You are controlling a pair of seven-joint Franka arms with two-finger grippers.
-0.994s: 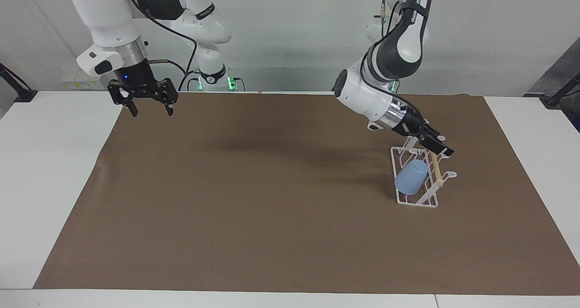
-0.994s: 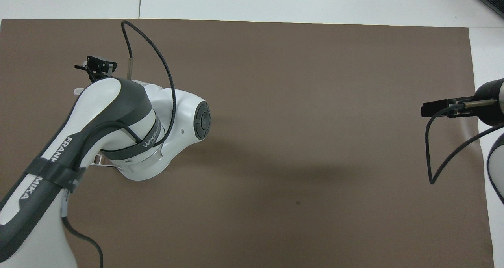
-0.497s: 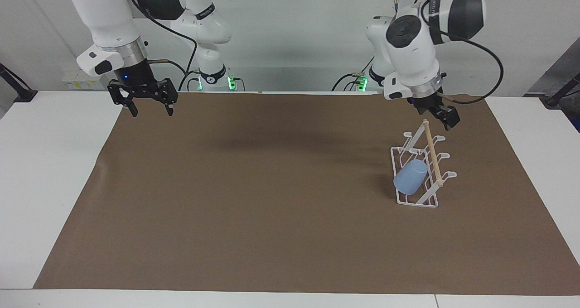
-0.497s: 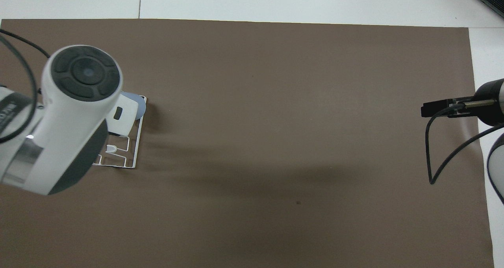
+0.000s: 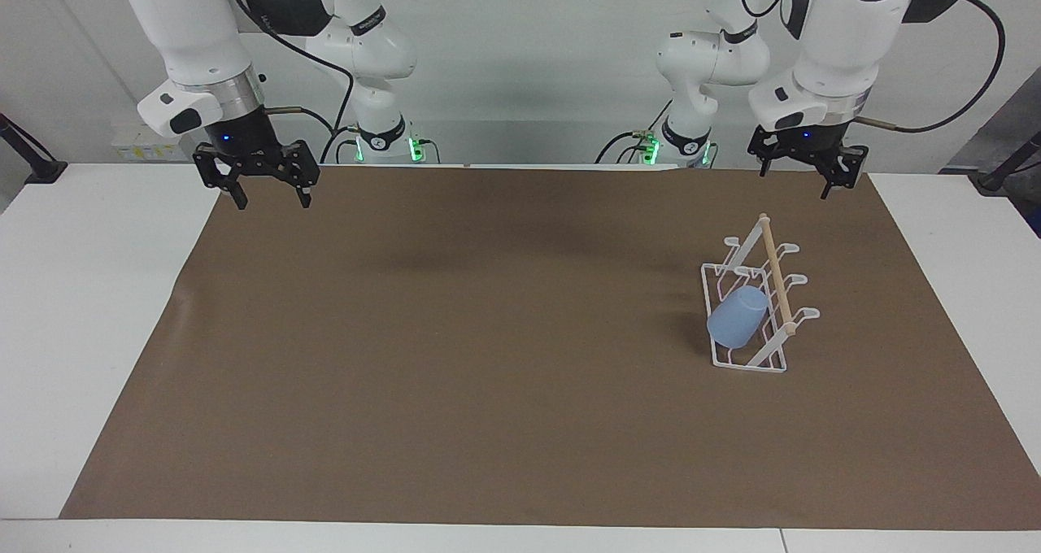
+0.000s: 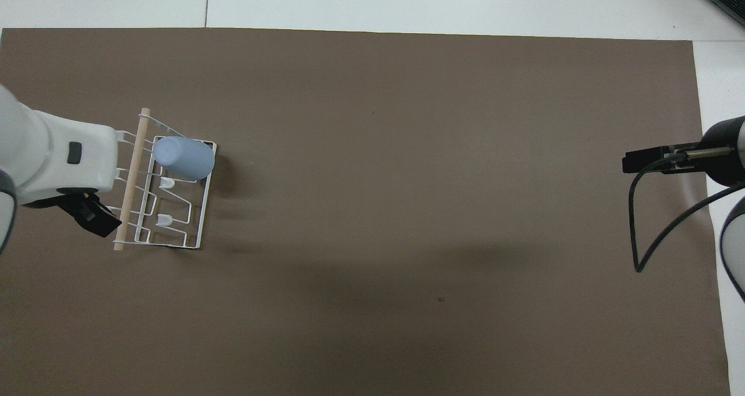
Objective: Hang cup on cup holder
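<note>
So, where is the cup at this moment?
The cup hangs upside down on a prong of the holder, at the left arm's end of the table, on the prong farthest from the robots in the overhead view.

Robotics lab — two arms [image 5: 195, 41], paper-covered table [image 5: 98, 309].

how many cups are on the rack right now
1. A single light-blue cup hangs upside down on a prong of the white wire cup holder, at the rack's end farther from the robots, on the side toward the right arm. No other cups show.
</note>
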